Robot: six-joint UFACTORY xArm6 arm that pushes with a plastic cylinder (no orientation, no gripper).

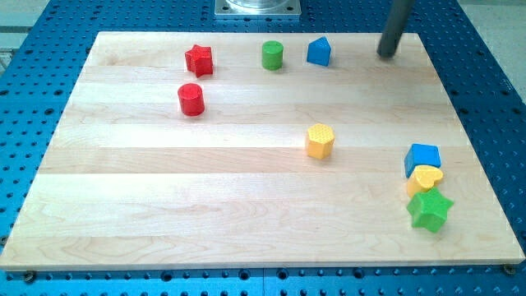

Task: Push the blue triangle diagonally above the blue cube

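Note:
The blue triangle (pixel 319 52) stands near the view's top, right of centre on the wooden board (pixel 246 197). The blue cube (pixel 422 158) sits at the view's right, far below it. My tip (pixel 385 55) rests on the board to the right of the blue triangle, with a clear gap between them. It is well above the blue cube.
A green cylinder (pixel 272 55) stands just left of the blue triangle. A red star (pixel 199 60) and a red cylinder (pixel 191 99) sit at the upper left. A yellow hexagon (pixel 320 141) is mid-board. A yellow heart (pixel 425 178) and a green star (pixel 430 210) touch below the blue cube.

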